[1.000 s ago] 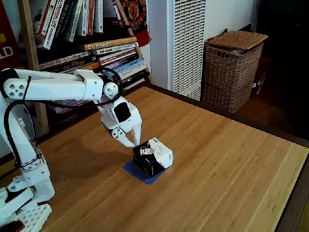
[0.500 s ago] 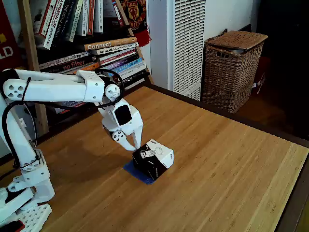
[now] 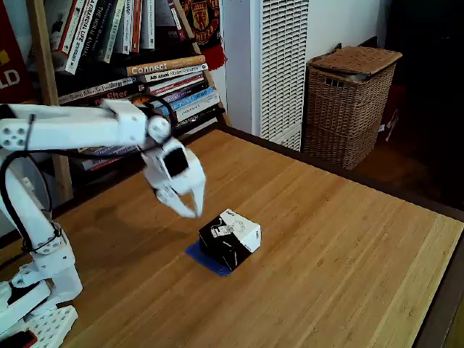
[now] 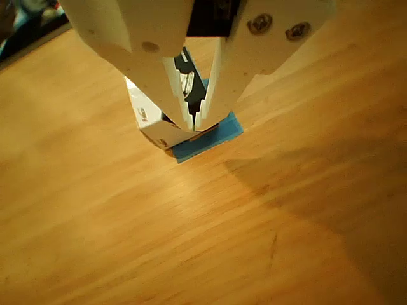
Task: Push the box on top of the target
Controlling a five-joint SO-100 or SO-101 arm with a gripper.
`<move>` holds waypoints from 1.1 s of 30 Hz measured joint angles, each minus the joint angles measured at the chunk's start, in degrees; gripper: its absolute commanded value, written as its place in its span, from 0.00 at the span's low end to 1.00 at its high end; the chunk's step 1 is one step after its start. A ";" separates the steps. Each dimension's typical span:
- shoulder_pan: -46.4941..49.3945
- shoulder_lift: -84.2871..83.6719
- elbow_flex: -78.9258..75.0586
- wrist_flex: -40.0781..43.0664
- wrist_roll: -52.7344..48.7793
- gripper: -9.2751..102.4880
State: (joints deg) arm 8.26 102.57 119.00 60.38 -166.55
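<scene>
The table (image 3: 341, 239) is smooth, warm-toned wood with a fine straight grain and a dark edge strip along its far side; on it sits the box (image 3: 230, 238), a small cardboard cube with sides and top part black, part white, the top carrying a small printed drawing across both colours, its edges crisp and its surface matte; in the fixed view it rests on the target (image 3: 205, 258), a flat patch of blue tape of which a corner and a strip stick out at the box's lower left, the rest being covered, so the hollow middle cannot be made out; in the other view the box (image 4: 147, 113) is largely hidden behind the fingers, and the target (image 4: 210, 141) shows as a blue strip under and beside it; the arm (image 3: 72, 130) is glossy white plastic with rounded joints and a black cable looping over the elbow, and its base is cut off at the lower left corner; the gripper (image 3: 190, 206) hangs in the air up and to the left of the box, apart from it, empty; in the other view the gripper (image 4: 194, 122) shows its two pale, toothed fingers (image 4: 178, 82) with tips pressed together, closed on nothing; behind stand a shelf of books (image 3: 156, 80), a white ribbed heater (image 3: 283, 65) and a woven wicker basket (image 3: 348, 101) with a lid.
</scene>
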 measured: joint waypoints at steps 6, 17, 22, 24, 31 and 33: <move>-2.20 3.08 0.97 -1.23 21.18 0.08; -0.88 18.19 4.48 -2.20 52.29 0.09; 1.14 25.93 8.79 -0.53 59.50 0.08; 1.76 27.51 10.28 -0.26 61.87 0.08; 0.88 33.66 14.68 3.60 72.95 0.08; 0.09 36.74 16.26 4.48 75.85 0.08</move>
State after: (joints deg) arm 8.35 139.31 135.26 64.86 -90.70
